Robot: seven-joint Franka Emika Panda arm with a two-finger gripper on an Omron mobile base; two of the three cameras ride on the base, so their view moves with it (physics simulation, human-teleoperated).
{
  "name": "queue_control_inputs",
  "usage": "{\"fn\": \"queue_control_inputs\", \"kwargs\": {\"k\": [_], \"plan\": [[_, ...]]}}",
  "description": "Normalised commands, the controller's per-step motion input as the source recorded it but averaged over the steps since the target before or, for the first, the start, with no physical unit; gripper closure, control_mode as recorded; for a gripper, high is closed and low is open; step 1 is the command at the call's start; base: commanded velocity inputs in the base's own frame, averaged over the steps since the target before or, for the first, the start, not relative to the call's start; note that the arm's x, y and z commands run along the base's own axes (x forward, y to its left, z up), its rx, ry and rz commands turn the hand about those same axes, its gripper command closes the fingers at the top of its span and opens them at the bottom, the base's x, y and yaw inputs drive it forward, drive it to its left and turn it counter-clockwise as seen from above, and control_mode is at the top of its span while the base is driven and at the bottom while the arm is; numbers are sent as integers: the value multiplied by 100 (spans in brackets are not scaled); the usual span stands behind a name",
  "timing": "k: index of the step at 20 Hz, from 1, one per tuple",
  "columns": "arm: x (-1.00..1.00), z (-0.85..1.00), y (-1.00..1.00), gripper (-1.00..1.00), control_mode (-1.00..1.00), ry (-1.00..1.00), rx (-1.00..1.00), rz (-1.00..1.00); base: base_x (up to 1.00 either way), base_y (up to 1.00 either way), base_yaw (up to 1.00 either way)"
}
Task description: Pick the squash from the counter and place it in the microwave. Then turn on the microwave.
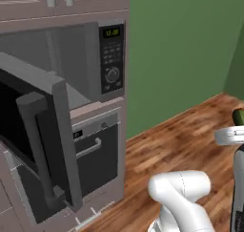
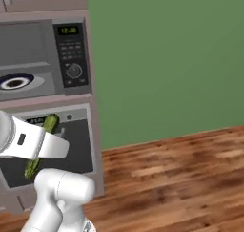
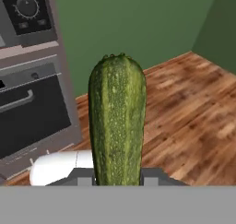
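My gripper (image 3: 117, 178) is shut on the squash (image 3: 117, 121), a dark green speckled vegetable that stands upright between the fingers in the hand view. From the right base view the squash (image 2: 49, 123) pokes out above and below my white hand (image 2: 42, 145), in front of the oven. In the left base view its tip (image 1: 238, 115) shows at the right edge, above the hand (image 1: 232, 135). The microwave (image 1: 112, 59) has its door (image 1: 33, 131) swung wide open to the left. Inside the microwave (image 2: 71, 54) lies a round plate (image 2: 16, 80). The counter is out of view.
An oven (image 1: 97, 150) with a horizontal handle sits directly under the microwave. Wooden floor (image 2: 181, 169) and a green wall (image 2: 167, 59) lie to the right. The open microwave door juts out toward the base on the left.
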Motion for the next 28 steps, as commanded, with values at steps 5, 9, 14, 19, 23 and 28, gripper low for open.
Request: {"fn": "queue_control_inputs", "kwargs": {"k": [5,9,14,19,23,28], "plan": [[0,0,0,100,100,0,0,0,-7,-11,60],[0,0,0,100,100,0,0,0,-2,-11,60],[0,0,0,100,100,0,0,0,0,-7,58],[0,0,0,100,100,0,0,0,1,-5,46],[0,0,0,100,100,0,0,0,3,-29,38],[0,0,0,100,100,0,0,0,10,-30,34]]}}
